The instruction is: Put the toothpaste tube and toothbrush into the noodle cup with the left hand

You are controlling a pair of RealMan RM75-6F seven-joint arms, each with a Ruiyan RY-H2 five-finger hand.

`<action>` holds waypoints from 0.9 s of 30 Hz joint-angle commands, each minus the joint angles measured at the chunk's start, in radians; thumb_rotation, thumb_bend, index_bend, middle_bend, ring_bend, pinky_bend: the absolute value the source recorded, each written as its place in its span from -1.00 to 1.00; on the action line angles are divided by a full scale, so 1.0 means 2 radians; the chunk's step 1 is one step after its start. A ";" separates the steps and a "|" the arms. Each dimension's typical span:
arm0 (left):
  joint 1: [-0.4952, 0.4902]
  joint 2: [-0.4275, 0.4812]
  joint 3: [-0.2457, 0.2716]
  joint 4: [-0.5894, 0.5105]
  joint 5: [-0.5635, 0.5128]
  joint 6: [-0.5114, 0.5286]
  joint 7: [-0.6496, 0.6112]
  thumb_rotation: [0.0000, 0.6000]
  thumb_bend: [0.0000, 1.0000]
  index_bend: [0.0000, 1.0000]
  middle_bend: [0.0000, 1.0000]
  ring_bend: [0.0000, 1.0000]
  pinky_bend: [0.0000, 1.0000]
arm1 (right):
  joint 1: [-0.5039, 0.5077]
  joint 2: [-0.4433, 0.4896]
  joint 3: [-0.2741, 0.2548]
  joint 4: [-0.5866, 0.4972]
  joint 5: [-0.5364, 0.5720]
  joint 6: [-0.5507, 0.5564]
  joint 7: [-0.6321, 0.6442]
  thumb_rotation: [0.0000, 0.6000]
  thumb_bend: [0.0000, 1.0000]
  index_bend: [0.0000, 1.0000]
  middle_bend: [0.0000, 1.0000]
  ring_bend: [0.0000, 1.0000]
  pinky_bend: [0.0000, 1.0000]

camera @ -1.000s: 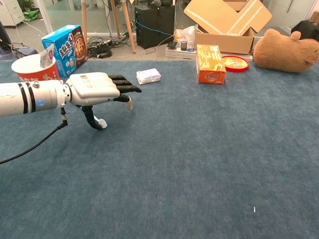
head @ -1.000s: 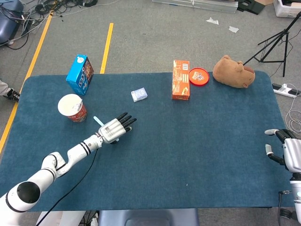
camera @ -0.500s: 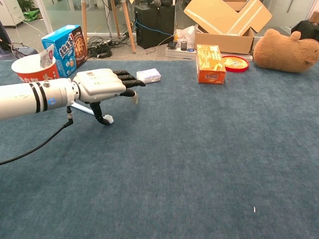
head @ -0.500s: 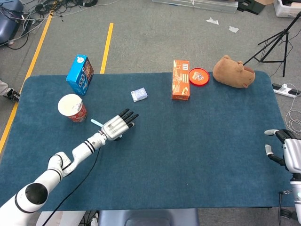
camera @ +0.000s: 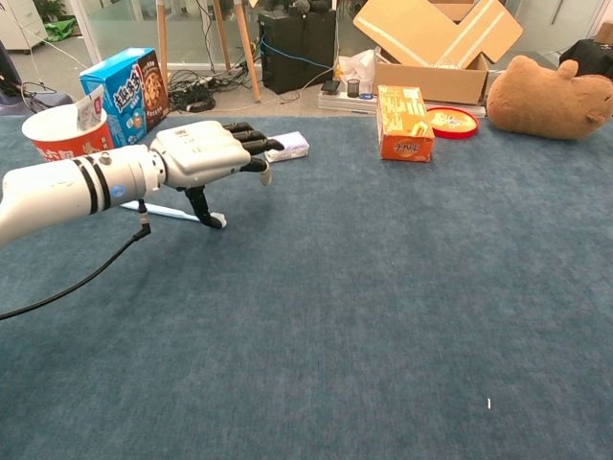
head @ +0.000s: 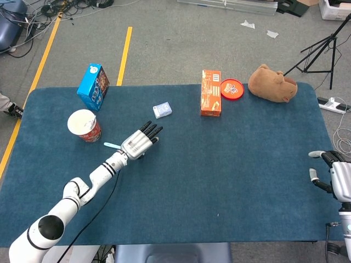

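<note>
**Spotter:** Which step are you on?

**Operator:** The toothbrush, I think. Something pale stands up inside the noodle cup [head: 84, 125], and I take it to be the toothpaste tube [camera: 90, 105], though it's too small for me to be sure. If so, one item is in and one is left.

**Spotter:** Where's the brush?

**Operator:** The toothbrush [camera: 177, 213] lies flat on the cloth right under my left hand [camera: 206, 153]. Its handle runs out past the wrist side. The other end sits just past the thumb.

**Spotter:** Have you got hold of it?

**Operator:** No, I don't believe so. Three fingers [camera: 251, 144] are stretched out, side by side and above the table, and the index finger bends down. The thumb hangs down too, with its tip at the brush or right against it. Nothing is closed around the brush.

**Spotter:** And the cup?

**Operator:** It's behind the hand, off past the wrist and away from the fingertips. The brush handle points roughly that way.

**Spotter:** Next move?

**Operator:** I'd lower the palm and curl the fingers down to meet the thumb across the handle. Then I'd lift and swing the hand back toward the cup, tipping the brush upright to drop it in beside the tube. The brush is thin and flat on the cloth, so I expect it could skid or roll away instead of coming up.

**Spotter:** Right side?

**Operator:** The right hand [head: 329, 170] is well away, at the right-hand table edge. It's partly cut off, so I can't tell its pose.
</note>
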State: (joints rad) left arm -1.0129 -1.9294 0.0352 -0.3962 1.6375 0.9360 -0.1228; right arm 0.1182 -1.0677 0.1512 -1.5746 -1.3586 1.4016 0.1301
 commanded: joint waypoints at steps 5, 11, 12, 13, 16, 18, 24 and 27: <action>0.004 0.039 -0.011 -0.058 -0.020 -0.027 0.037 1.00 -0.96 -0.44 -1.00 -1.00 -1.00 | 0.002 -0.001 -0.001 0.000 -0.001 -0.003 -0.002 1.00 -0.30 -0.22 -0.16 -0.42 0.12; 0.013 0.086 -0.035 -0.137 -0.064 -0.069 0.094 1.00 -0.96 -0.21 -1.00 -1.00 -1.00 | 0.003 -0.005 -0.004 -0.001 -0.004 -0.004 -0.011 1.00 -0.30 -0.22 -0.16 -0.42 0.12; 0.015 0.094 -0.039 -0.151 -0.073 -0.076 0.105 1.00 -0.96 -0.19 -1.00 -1.00 -1.00 | 0.003 -0.005 -0.004 -0.001 -0.004 -0.004 -0.012 1.00 -0.30 -0.22 -0.16 -0.42 0.12; 0.016 0.100 -0.042 -0.161 -0.080 -0.081 0.113 1.00 -0.96 -0.18 -1.00 -1.00 -1.00 | 0.004 -0.006 -0.004 -0.001 -0.004 -0.004 -0.013 1.00 -0.30 -0.22 -0.16 -0.42 0.12; 0.019 0.117 -0.050 -0.191 -0.098 -0.095 0.137 1.00 -0.96 -0.16 -1.00 -1.00 -1.00 | 0.005 -0.007 -0.005 -0.001 -0.003 -0.006 -0.016 1.00 -0.30 -0.22 -0.16 -0.42 0.12; 0.020 0.126 -0.054 -0.207 -0.107 -0.102 0.149 1.00 -0.96 -0.15 -1.00 -1.00 -1.00 | 0.005 -0.008 -0.005 0.000 -0.002 -0.007 -0.017 1.00 -0.30 -0.22 -0.16 -0.42 0.12; 0.024 0.141 -0.062 -0.236 -0.134 -0.119 0.184 1.00 -0.96 -0.14 -1.00 -1.00 -1.00 | 0.006 -0.009 -0.005 0.001 0.000 -0.010 -0.018 1.00 -0.30 -0.22 -0.16 -0.42 0.12; 0.026 0.139 -0.064 -0.237 -0.143 -0.120 0.192 1.00 -0.96 -0.12 -1.00 -1.00 -1.00 | 0.006 -0.009 -0.005 0.000 -0.001 -0.009 -0.019 1.00 -0.30 -0.22 -0.16 -0.42 0.12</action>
State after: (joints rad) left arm -0.9622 -1.6505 -0.0903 -0.8678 1.3548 0.6972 0.2590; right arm 0.1307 -1.0852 0.1413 -1.5739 -1.3604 1.3831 0.0924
